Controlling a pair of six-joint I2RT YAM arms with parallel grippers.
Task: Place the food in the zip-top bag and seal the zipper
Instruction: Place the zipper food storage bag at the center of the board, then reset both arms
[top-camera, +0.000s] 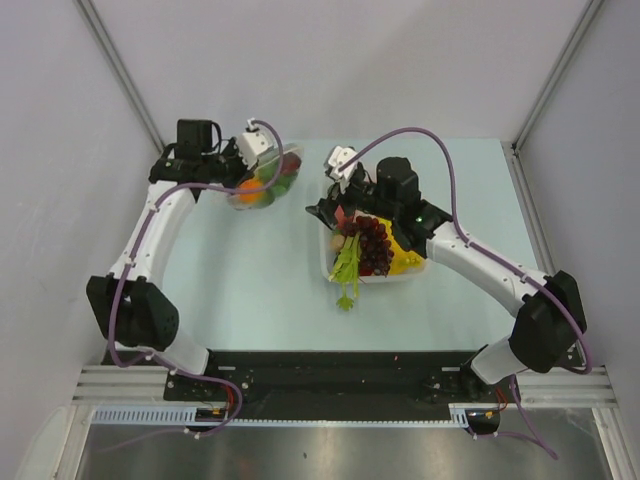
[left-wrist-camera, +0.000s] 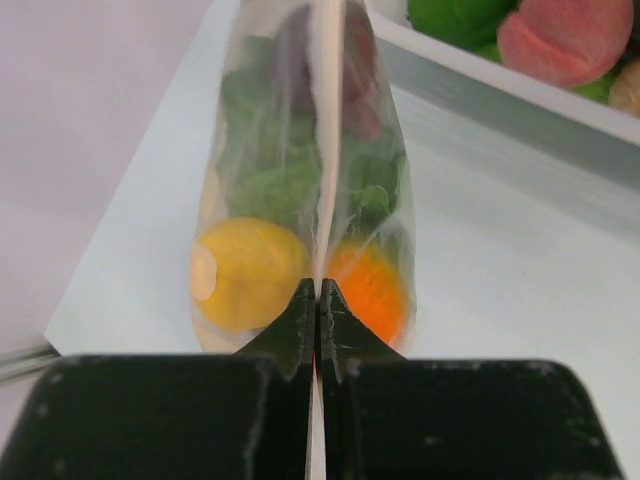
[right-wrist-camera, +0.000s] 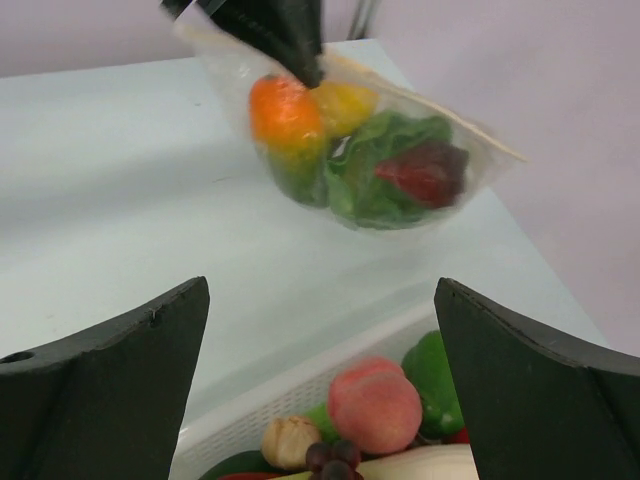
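My left gripper (top-camera: 243, 172) is shut on the rim of the zip-top bag (top-camera: 265, 184), holding it lifted at the far left of the table. In the left wrist view the shut fingers (left-wrist-camera: 318, 310) pinch the zipper strip (left-wrist-camera: 327, 150); the bag hangs past them with a yellow fruit (left-wrist-camera: 247, 272), an orange piece (left-wrist-camera: 372, 290) and green lettuce (left-wrist-camera: 270, 180) inside. The right wrist view shows the bag (right-wrist-camera: 370, 160) with a dark red piece (right-wrist-camera: 420, 172). My right gripper (top-camera: 333, 207) is open and empty over the white tray (top-camera: 328, 268), above a peach (right-wrist-camera: 377, 408).
The tray holds more toy food: purple grapes (top-camera: 374, 243), a green leafy stalk (top-camera: 347, 268) hanging over its near edge, yellow pieces (top-camera: 408, 258), a garlic bulb (right-wrist-camera: 288, 441) and a green pepper (right-wrist-camera: 432, 385). Grey walls enclose the table.
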